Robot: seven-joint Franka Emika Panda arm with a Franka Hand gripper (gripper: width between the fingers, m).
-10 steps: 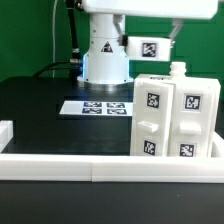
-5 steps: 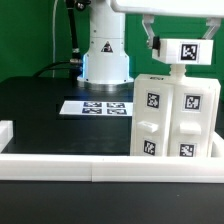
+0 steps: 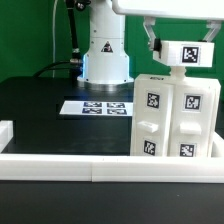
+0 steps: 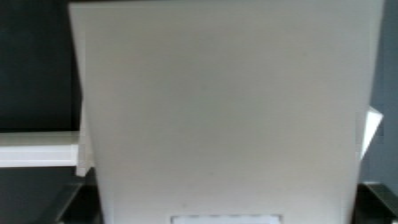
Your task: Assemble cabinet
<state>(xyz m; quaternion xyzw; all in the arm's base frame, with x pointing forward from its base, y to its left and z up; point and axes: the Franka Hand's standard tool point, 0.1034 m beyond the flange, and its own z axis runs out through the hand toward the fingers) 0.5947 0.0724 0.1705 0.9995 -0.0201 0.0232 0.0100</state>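
Note:
The cabinet (image 3: 170,120), a large white box with several square tags on its front, stands upright at the exterior view's right. My gripper (image 3: 183,46) is just above its top, shut on a smaller white tagged block (image 3: 185,54) that hangs over the cabinet's top edge, touching it or nearly so. In the wrist view the block's plain white face (image 4: 222,100) fills almost the whole picture, between my dark fingers (image 4: 64,206) at the corners. The cabinet's top is hidden there.
The marker board (image 3: 95,106) lies flat on the black table (image 3: 40,100), left of the cabinet. The arm's white base (image 3: 105,55) stands behind it. A low white rim (image 3: 90,166) runs along the table's front and also shows in the wrist view (image 4: 36,150).
My gripper has carried the tagged block toward the exterior view's right, from beside the cabinet's left top corner to over its middle. The small peg on top is now just under the block.

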